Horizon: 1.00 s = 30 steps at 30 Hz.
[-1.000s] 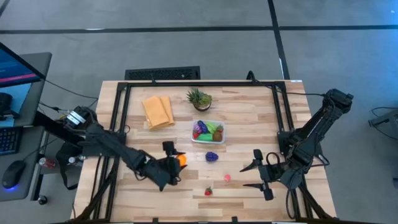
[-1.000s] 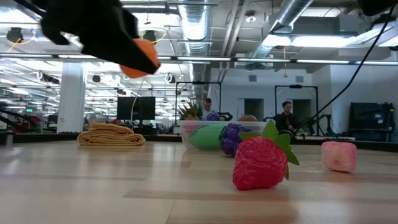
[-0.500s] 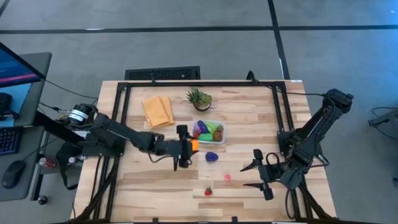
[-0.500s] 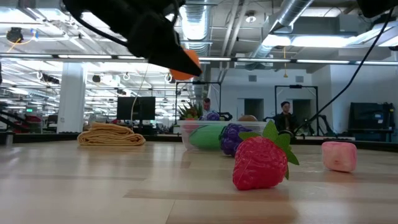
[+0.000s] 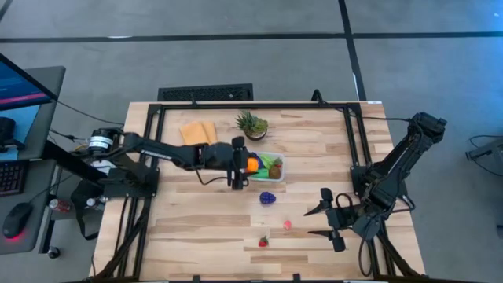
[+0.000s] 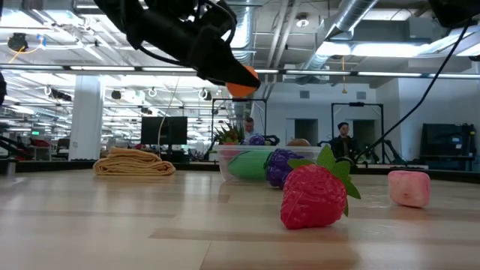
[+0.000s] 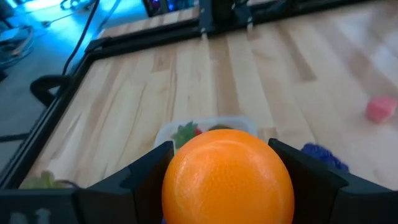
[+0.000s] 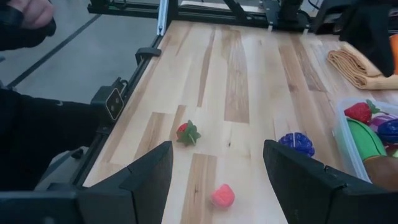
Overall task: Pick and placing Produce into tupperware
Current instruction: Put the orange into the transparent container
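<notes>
The tub (image 5: pixel 263 167) sits near the middle of the table (image 5: pixel 314 141) and already holds several pieces: a purple one, a green one, a brown one and a strawberry can be made out inside it. The left gripper (image 5: pixel 240 164) hangs in the air just beside the tub, on the side away from the right arm, clenched on an orange (image 5: pixel 251 164) that fills the gap between its fingers (image 7: pixel 143 180); the low view shows the orange above the tub's rim, not yet inside. Three pieces are left on the table, all on the side of the tub away from the plant (image 5: pixel 251 123): purple grapes (image 5: pixel 268 197) near the tub, a pink piece (image 5: pixel 288 225) farther off, and a strawberry (image 5: pixel 263 241) farthest from it. The right gripper (image 5: pixel 330 222) waits raised, well apart from the tub toward the table's right edge, fingers spread and holding nothing. By the look of it the job is past halfway: the orange needs carrying over the tub and letting go, then the three loose pieces fetched. The cloth (image 5: pixel 198 133) beside the plant is no part of it.
</notes>
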### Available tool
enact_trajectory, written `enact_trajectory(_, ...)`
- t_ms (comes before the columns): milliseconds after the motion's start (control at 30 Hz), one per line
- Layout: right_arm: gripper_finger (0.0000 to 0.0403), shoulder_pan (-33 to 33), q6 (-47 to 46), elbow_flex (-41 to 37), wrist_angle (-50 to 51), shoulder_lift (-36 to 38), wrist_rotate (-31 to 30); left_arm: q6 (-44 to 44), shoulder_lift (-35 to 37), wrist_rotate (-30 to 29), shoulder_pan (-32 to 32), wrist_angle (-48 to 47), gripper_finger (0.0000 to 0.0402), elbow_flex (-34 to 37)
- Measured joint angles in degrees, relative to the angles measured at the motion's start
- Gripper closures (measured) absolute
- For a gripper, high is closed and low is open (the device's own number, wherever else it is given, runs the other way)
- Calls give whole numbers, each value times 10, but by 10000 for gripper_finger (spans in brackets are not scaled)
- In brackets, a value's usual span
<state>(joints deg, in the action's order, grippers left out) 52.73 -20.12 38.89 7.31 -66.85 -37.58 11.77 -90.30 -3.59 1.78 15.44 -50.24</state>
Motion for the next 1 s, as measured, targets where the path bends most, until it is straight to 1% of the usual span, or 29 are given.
enact_trajectory(133, 157, 0, 0, 0, 0, 0, 0, 1, 0, 46, 26, 24, 163, 0)
enact_trajectory(367, 164, 0, 0, 0, 4, 0, 0, 6, -35, 106, 50, 85, 163, 0)
enact_trajectory(500, 171, 0, -4, 0, 7, 0, 0, 7, -65, 125, 58, 131, 163, 0)
enact_trajectory(600, 177, 0, -4, 0, 8, 0, 0, 7, -91, 138, 64, 143, 163, -11)
enact_trajectory(833, 184, 0, -9, 0, 11, 0, 0, -2, -140, 170, 76, 150, 163, -45)
enact_trajectory(1000, 184, 0, -20, 0, 14, 0, 0, -6, -150, 184, 83, 144, 163, -62)
